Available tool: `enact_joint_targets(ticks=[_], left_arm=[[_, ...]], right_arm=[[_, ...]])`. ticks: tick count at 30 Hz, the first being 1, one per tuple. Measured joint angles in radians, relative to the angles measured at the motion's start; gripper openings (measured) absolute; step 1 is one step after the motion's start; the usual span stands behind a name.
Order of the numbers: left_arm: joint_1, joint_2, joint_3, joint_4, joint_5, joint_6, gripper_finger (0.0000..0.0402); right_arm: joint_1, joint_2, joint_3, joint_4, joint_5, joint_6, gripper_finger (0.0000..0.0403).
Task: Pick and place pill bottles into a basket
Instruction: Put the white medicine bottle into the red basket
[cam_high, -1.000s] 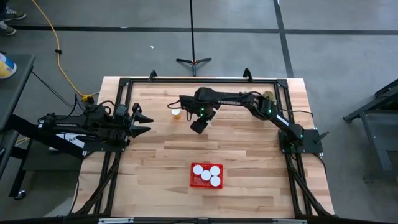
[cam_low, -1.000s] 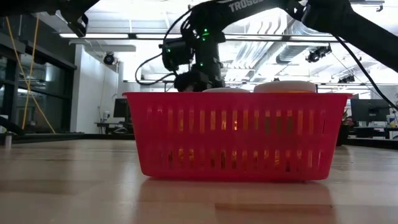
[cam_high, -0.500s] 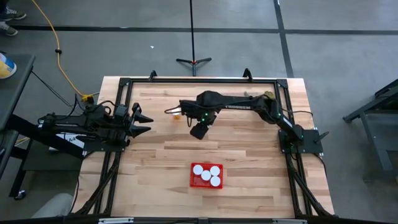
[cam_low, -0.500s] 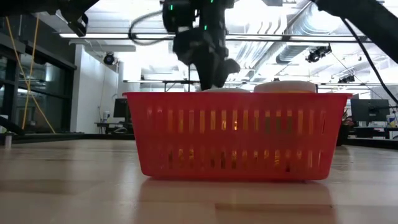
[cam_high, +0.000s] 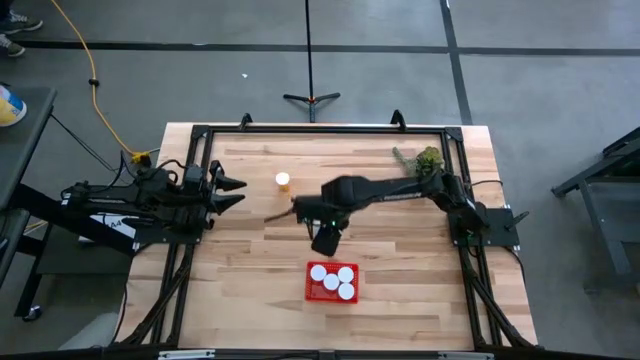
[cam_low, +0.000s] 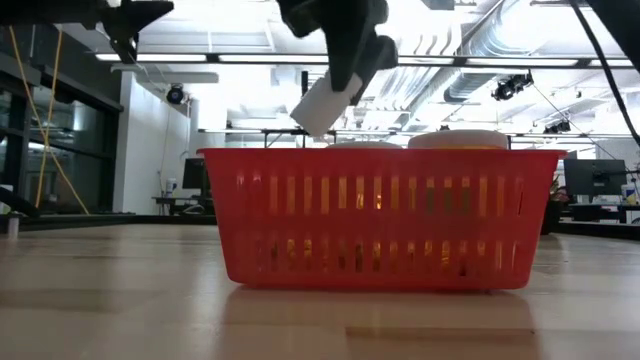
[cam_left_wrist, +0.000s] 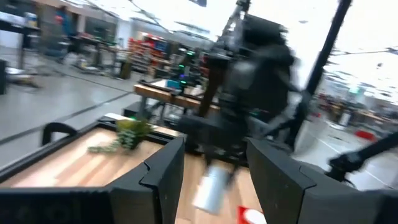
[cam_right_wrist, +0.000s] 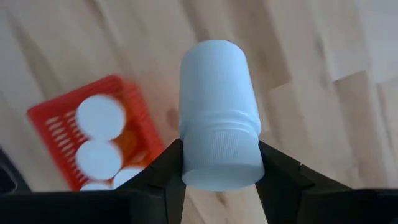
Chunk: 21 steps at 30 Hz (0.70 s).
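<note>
The red meshed basket (cam_high: 312, 292) stands near the table's near edge with several white-capped orange pill bottles (cam_high: 331, 281) upright in it; it also shows in the low view (cam_low: 380, 215) and the right wrist view (cam_right_wrist: 55, 127). One orange pill bottle (cam_high: 283, 180) stands upright on the table at the far left. My right gripper (cam_high: 325, 240) is just beyond the basket's far side, shut on a white bottle (cam_right_wrist: 217, 118). My left gripper (cam_high: 236, 192) waits open at the table's left edge. My right gripper pinches the white bottle at its ribbed cap end (cam_right_wrist: 221, 163) between its two fingers. The rest of the bottle sticks out past the fingertips. The bottle (cam_low: 322, 103) hangs tilted below the fingers, lifted clear, above the height of the basket's rim.
A green leafy clump (cam_high: 425, 160) lies at the table's far right. A black rail frame (cam_high: 320, 129) runs around the table. Bare wood lies left and right of the basket.
My right gripper has gone from beside the standing orange bottle toward the table's near edge and the basket, carrying the white bottle clear of the table. The orange bottle has stayed where it was.
</note>
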Motion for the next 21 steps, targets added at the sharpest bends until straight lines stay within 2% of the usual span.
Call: enact_joint_targets(ticks=[9,21], left_arm=[[0.0,0.0,0.0,0.003,-0.119,0.001,0.0211],[0.0,0.0,0.0,0.068,-0.158,0.003,0.0211]], right_arm=[[0.137,0.0,0.0,0.05,-0.002,0.063,0.0147],[0.252,0.0,0.0,0.174,0.009,0.17,0.0147]])
